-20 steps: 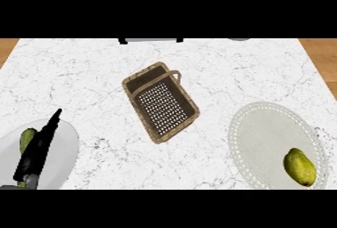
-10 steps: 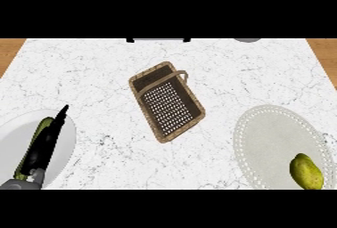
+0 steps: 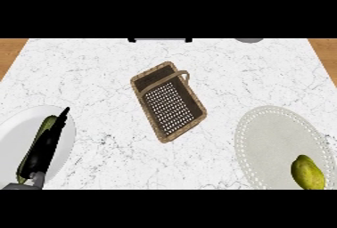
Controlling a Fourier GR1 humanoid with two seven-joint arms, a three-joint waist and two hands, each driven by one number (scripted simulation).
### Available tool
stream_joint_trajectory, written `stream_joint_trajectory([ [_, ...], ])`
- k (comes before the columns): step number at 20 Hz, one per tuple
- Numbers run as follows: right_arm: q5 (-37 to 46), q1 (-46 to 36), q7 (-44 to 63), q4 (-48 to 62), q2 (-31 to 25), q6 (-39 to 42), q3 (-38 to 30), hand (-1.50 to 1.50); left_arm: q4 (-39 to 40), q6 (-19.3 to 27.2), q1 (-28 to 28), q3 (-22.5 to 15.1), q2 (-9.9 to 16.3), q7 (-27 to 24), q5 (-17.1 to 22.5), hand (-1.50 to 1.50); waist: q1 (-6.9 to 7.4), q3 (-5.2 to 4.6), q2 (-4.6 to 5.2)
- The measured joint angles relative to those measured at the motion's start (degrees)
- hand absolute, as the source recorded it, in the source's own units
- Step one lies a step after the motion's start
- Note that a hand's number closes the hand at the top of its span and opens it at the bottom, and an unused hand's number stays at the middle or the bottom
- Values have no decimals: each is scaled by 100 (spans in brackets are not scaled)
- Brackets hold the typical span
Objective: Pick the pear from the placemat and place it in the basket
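Pear [image 3: 307, 172] sits near-right on the placemat [image 3: 276, 133], far right of the straight-fingered left hand [image 3: 46, 144]; right hand unseen; basket [image 3: 168, 101] between.

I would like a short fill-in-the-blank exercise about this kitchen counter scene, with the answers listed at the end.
1. The pear lies on the white ____, at the view's lower right.
2. The brown wicker basket in the middle of the counter has ____ inside it.
3. The only robot hand in view is the ____ one, over the plate.
4. The countertop has a white ____ pattern.

Answers: placemat; nothing; left; marble
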Motion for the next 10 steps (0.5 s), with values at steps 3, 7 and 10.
stream_joint_trajectory([
  [3, 327, -376, 397, 182, 0, 10, -87, -150, -1, -99, -72, 75, -31, 91, -6, 0, -2, 0, 1],
  [7, 520, -730, 781, 129, -5, 257, -359, -150, 156, -132, -86, 195, -119, -59, -114, 0, -10, 1, -6],
  [10, 776, -1076, 1187, 162, -2, 465, -504, -150, 36, -157, -32, 204, -174, 41, -197, 0, -4, 1, -8],
])
